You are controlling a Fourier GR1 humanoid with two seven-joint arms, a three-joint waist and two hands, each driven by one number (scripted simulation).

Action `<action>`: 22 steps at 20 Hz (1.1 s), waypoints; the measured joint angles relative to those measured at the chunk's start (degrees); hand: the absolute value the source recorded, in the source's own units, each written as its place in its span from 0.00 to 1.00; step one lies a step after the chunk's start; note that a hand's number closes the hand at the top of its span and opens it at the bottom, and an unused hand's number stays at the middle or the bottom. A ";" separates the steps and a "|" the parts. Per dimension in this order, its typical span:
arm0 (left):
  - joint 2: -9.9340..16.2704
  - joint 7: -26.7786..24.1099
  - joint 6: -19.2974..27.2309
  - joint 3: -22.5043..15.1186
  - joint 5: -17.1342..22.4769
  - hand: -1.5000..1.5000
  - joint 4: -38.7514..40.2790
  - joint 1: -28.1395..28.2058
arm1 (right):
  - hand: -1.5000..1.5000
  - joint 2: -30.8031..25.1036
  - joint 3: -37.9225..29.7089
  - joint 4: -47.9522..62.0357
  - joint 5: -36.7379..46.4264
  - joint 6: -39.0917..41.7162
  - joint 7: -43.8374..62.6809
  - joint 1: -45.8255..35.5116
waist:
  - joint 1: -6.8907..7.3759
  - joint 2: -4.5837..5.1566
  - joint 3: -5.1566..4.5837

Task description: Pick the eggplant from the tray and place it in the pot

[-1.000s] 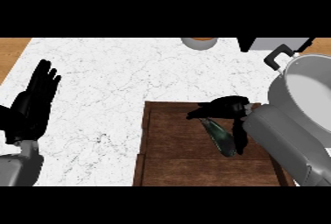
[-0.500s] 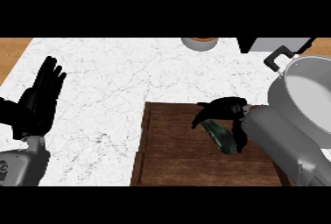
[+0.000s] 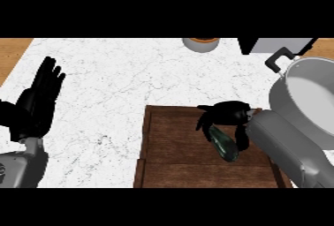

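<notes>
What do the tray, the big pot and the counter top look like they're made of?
The tray looks like dark brown wood: grain streaks and a raised rim, matte. The pot seems to be metal, grey with a pale smooth inside and a black handle; it could be steel or aluminium. The counter looks like white marble or stone, with fine grey veins.

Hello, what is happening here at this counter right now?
The robot's right hand is curled around the upper end of a dark eggplant over the wooden tray. The grey pot stands to the right of the tray, with nothing visible inside. The left hand rests open at the left side.
</notes>
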 measured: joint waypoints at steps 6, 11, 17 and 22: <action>0.26 -0.18 0.35 1.50 -0.17 0.50 -0.35 2.03 | 1.00 -3.59 -0.02 -9.86 0.84 -6.35 0.34 8.61 | -1.99 -0.54 0.38; 0.51 -0.14 1.82 3.15 -0.47 0.50 -1.05 4.97 | 1.00 -11.85 -1.52 -21.08 1.29 -16.00 0.93 21.85 | -6.27 -1.50 0.44; 1.25 -0.01 1.88 4.63 -0.06 0.50 -2.53 7.16 | 1.00 -21.76 -6.88 -35.82 -3.23 -25.51 0.92 38.24 | -8.05 -1.02 0.51; 1.56 -0.10 1.77 5.27 0.15 0.50 -3.71 8.35 | 1.00 -25.52 -16.72 -45.88 -14.69 -31.27 0.23 48.49 | -8.70 -0.63 0.60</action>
